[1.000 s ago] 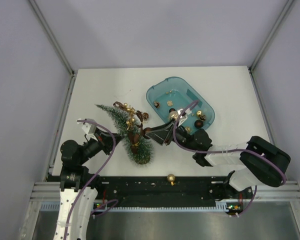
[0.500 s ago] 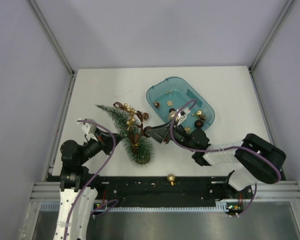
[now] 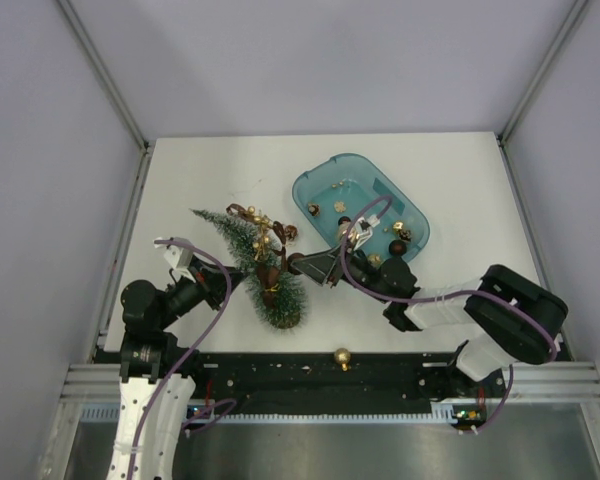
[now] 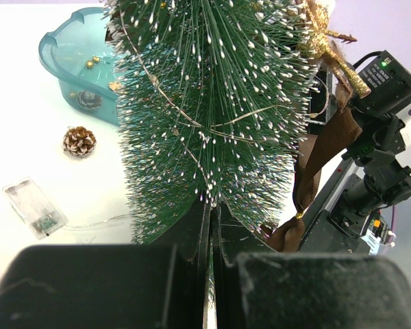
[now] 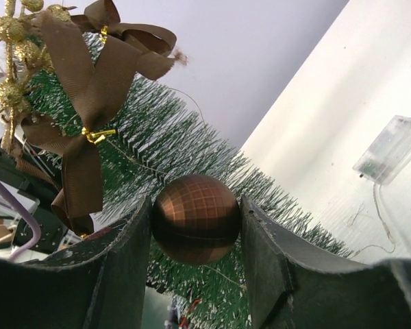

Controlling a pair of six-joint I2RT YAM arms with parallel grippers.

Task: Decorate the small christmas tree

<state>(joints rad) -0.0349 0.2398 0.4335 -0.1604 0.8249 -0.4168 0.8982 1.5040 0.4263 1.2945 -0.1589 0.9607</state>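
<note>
White table (image 3: 450, 170) inside a pale-walled enclosure, both arms mounted at its near edge.

Small christmas tree (image 3: 238, 246): stands tilted on the table left of centre, tip toward the far left, wooden base toward the near edge. Brown ribbon bows (image 5: 89, 103) and gold glitter sprigs (image 5: 10, 31) sit among its bristles, and a thin wire runs through them.

Left gripper (image 4: 211, 229): fingers pressed together with no gap, tips buried in the lower bristles. Whether they pinch a bristle or the wire cannot be told from the wrist view.

Right gripper (image 3: 302, 264): reaches in from the right, fingers closed on a brown ball (image 5: 195, 218) with a faint grid pattern. The ball is held against the tree's side, just below a bow.

Teal tray (image 3: 325, 163): stands on the table beyond the right gripper and holds several small gold and dark ornaments.

Other items: a frosted pine cone (image 4: 79, 140) and a clear battery box (image 4: 33, 205) lie on the table near the tree. A gold ball (image 3: 342, 356) rests on the black rail at the near edge.
</note>
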